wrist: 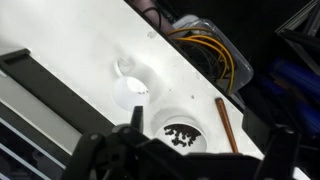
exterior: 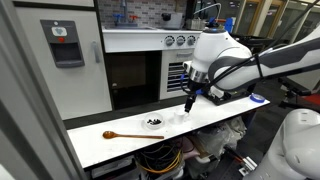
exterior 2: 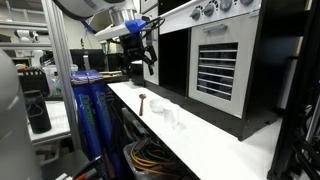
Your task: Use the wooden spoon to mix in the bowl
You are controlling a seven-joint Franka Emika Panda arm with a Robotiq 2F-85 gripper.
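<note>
The fingers (wrist: 278,150) hang open and empty over the counter (exterior: 95,147). The thin spoon (exterior: 125,134) lies flat, so a grab may slip or knock the bowl (exterior: 153,123) beside it.

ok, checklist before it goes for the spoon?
1. Claw open: ok, the jaws stand wide in the wrist view.
2. Claw empty: ok, nothing between the jaws.
3. Wooden spoon lying free on the counter: ok.
4. Speckled bowl upright and apart from the spoon: ok.
5. Claw lined up over the spoon: not ok, it hangs above the bowl and mug, near the plain mug.
6. Spoon handle clear of the counter edge for a grasp: cannot tell.
</note>
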